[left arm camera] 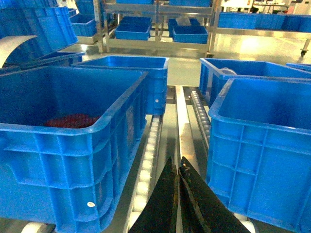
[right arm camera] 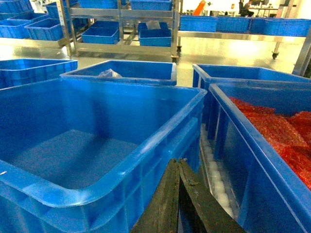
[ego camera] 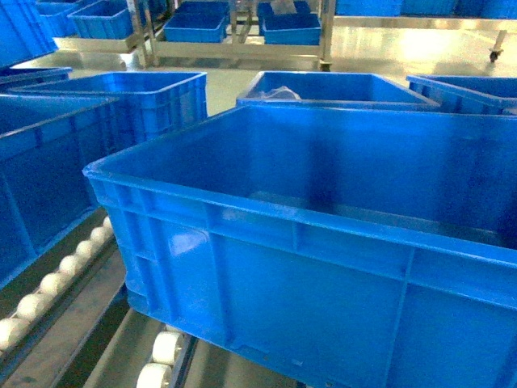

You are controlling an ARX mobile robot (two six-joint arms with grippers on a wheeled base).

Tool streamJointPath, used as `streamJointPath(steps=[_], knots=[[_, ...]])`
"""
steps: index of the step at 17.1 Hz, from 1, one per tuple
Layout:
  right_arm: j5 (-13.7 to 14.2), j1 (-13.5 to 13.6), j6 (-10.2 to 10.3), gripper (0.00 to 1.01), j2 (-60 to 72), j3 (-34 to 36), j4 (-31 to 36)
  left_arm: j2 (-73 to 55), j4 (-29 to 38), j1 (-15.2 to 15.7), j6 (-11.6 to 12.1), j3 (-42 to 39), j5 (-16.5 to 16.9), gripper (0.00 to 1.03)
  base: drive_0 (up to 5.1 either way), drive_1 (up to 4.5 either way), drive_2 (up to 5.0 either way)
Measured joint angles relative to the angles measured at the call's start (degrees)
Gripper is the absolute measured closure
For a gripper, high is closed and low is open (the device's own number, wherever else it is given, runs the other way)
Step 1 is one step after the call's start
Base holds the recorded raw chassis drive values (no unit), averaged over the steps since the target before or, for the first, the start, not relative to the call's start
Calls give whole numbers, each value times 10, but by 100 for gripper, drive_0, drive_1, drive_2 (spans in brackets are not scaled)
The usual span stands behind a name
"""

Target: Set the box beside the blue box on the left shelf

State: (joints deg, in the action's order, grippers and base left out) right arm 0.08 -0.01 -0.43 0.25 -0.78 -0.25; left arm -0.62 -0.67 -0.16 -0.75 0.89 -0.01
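On the far left of the head view a blue crate (ego camera: 40, 178) sits on the shelf (ego camera: 60, 279), a rack of metal rails with rows of white rollers (ego camera: 48, 284). The box (ego camera: 323, 242) fills the middle and right of that view, its near corner above two more rollers (ego camera: 161, 360); whether its floor rests on them cannot be told. It stands just beside the left crate, with a lane of rollers between them. Its ribbed wall and thick rim face the camera, and its inside looks bare.

In the left wrist view the left crate (left arm camera: 73, 145) holds something red at the bottom. The left pincer (left arm camera: 178, 194) points forward down the gap between this crate and the box (left arm camera: 262, 150), touching neither, its dark fingers pressed together at the tips and grasping nothing. A roller track (left arm camera: 148, 155) runs beneath it, and further crates stand behind.

In the right wrist view the box (right arm camera: 97, 145) lies at the left, its floor faintly patterned. The right pincer (right arm camera: 179, 194) sits low in the gap beside the box's right wall, fingers clenched together with nothing between them. To its right another crate (right arm camera: 252, 160) is full of red material (right arm camera: 277, 136). Racks with blue bins stand in the background.
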Motion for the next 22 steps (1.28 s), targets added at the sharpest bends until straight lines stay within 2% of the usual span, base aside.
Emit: streamJointPath(steps=[3, 4, 10, 11, 12, 22], knots=[[-1, 0, 0, 99, 0, 0, 0, 0, 3, 0, 0, 0, 0, 100, 0, 0, 0], [-1, 0, 0, 89, 0, 0, 0, 0, 3, 0, 0, 0, 0, 88, 0, 0, 0], [-1, 0, 0, 10, 0, 0, 0, 0, 3, 0, 0, 0, 0, 10, 0, 0, 0], [-1, 0, 0, 1, 0, 0, 0, 0, 4, 0, 0, 0, 0, 4, 0, 0, 0], [-1, 0, 0, 4, 0, 0, 0, 0, 3, 0, 0, 0, 0, 5, 0, 0, 0], [-1, 0, 0, 3, 0, 0, 0, 0, 3, 0, 0, 0, 0, 5, 0, 0, 0]])
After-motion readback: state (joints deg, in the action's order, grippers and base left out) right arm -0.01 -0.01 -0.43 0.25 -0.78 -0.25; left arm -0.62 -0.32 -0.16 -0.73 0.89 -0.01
